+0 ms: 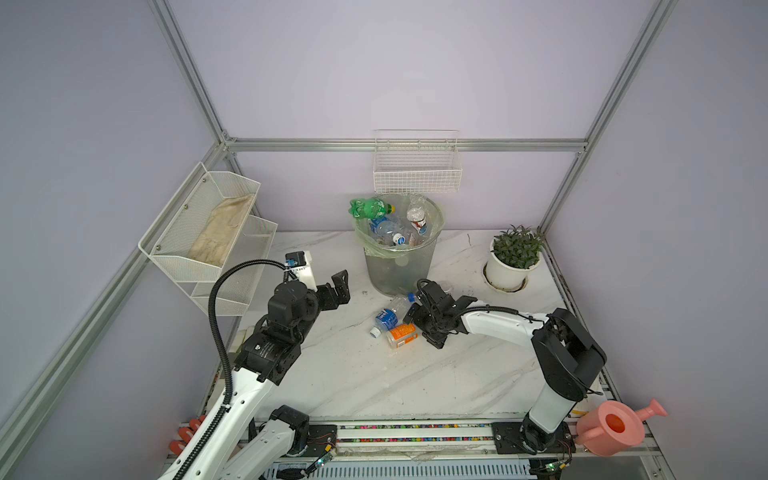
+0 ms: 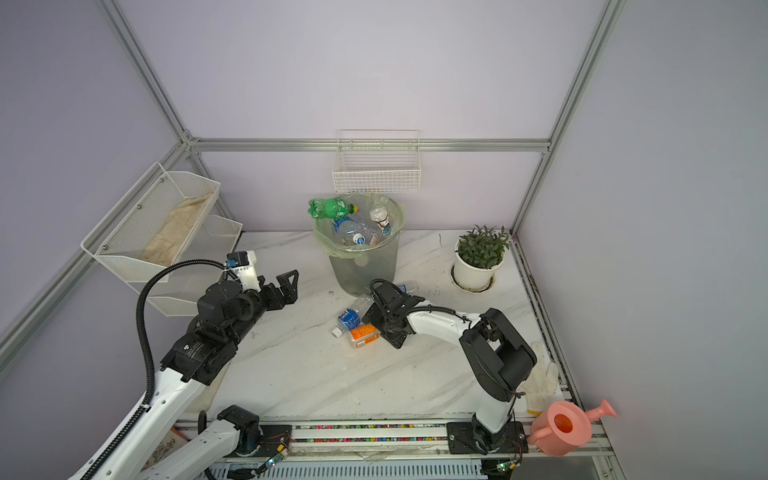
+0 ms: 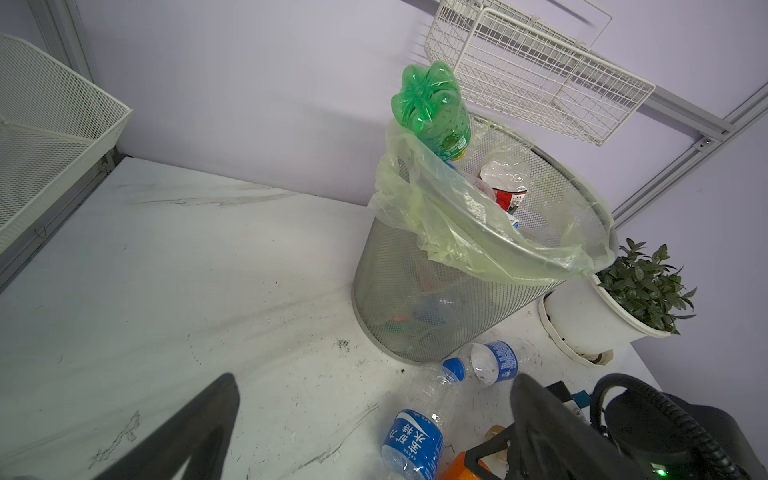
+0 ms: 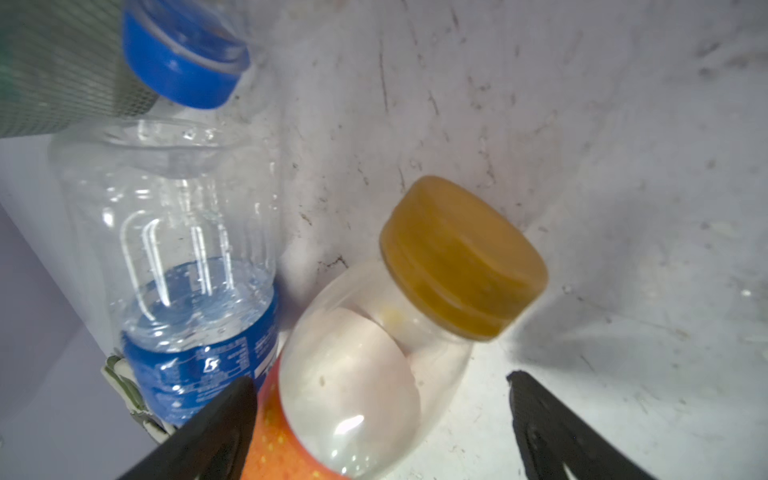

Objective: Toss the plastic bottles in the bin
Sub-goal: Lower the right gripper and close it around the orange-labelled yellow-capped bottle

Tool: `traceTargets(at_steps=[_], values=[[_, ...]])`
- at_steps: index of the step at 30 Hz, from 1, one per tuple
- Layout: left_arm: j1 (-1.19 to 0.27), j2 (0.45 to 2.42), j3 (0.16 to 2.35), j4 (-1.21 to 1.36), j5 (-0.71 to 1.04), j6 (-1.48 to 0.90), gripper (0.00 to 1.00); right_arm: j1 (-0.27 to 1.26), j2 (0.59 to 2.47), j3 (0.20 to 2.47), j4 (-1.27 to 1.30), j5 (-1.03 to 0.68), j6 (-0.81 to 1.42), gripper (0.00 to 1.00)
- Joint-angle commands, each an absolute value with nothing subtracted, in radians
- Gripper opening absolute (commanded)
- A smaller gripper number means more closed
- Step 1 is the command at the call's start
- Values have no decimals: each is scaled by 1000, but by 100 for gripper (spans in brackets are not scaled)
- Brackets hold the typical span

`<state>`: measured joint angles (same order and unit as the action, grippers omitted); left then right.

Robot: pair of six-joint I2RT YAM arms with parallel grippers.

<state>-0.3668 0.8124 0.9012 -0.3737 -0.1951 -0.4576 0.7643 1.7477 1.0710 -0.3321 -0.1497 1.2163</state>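
Straddling the orange-labelled bottle (image 4: pixel 345 365) on the worktop (image 1: pixel 353 374), the right claw (image 4: pixel 378 380) stood spread, pinching nothing yet; the smooth, rounded body could squirt out as the jaws closed, or a finger could nudge the blue-labelled bottle (image 4: pixel 187 249) lying just beside it; the bin (image 1: pixel 399 270) looked nearly full, with the green bottle (image 1: pixel 368 208) perched on its rim, so another drop might bounce out or dislodge it; the left claw (image 1: pixel 337 287) hung spread and empty, well apart.

bin (image 1: pixel 400 266): grey wire mesh | bottles (image 1: pixel 390 318): clear glossy plastic | table (image 1: pixel 374 374): marbled
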Motion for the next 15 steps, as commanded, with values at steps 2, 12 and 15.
traceTargets(at_steps=[2, 12, 15], values=[[-363, 796, 868, -359, -201, -472, 100, 770, 1794, 1074, -382, -117, 1265, 90], [-364, 780, 850, -360, -207, -477, 100, 771, 1813, 1062, -378, -122, 1255, 53], [-363, 778, 848, -362, -207, -477, 100, 772, 1795, 1043, -356, -121, 1254, 35]])
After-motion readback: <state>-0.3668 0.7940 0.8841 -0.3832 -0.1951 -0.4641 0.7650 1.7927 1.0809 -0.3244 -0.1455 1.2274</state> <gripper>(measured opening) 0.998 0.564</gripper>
